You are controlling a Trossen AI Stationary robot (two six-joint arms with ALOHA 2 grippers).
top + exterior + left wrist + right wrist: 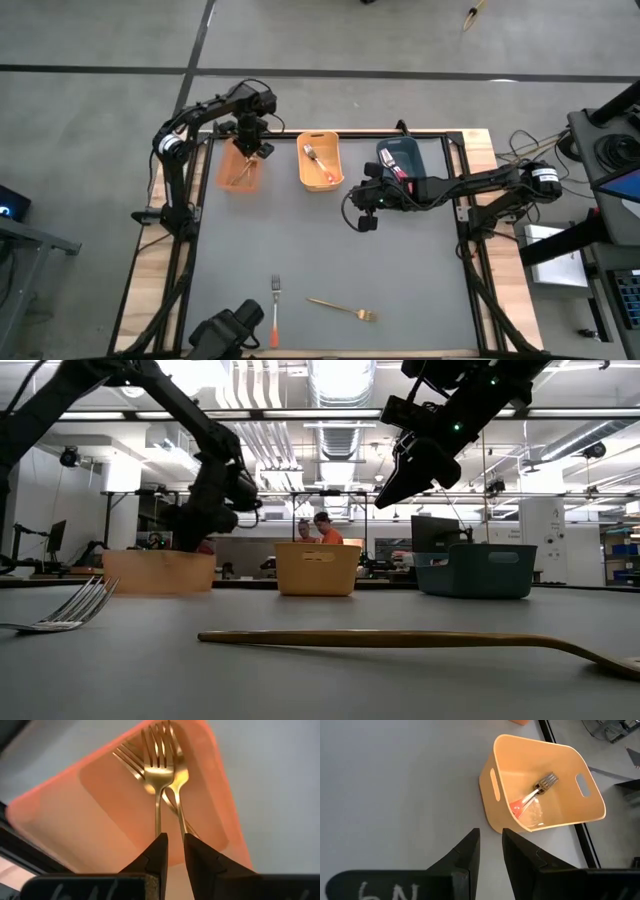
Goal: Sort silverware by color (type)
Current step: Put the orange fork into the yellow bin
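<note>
My left gripper (172, 845) hangs over the orange-pink bin (240, 172) at the far left, pointing down. Its fingers stand a narrow gap apart with nothing between them. Gold forks (160, 770) lie on that bin's floor below it. My right gripper (491, 845) hovers above the mat near the yellow bin (545, 750), also slightly open and holding nothing. A silver-tined fork with a red-pink handle (537, 790) lies in the yellow bin. An orange-handled fork (274, 310) and a gold fork (342, 308) lie flat on the mat near the front edge.
A dark blue bin (400, 155) at the far right holds a red-handled piece (398, 172). The three bins stand in a row along the far edge. A dark device (225, 335) sits at the front edge, left of the orange-handled fork. People show in the room behind.
</note>
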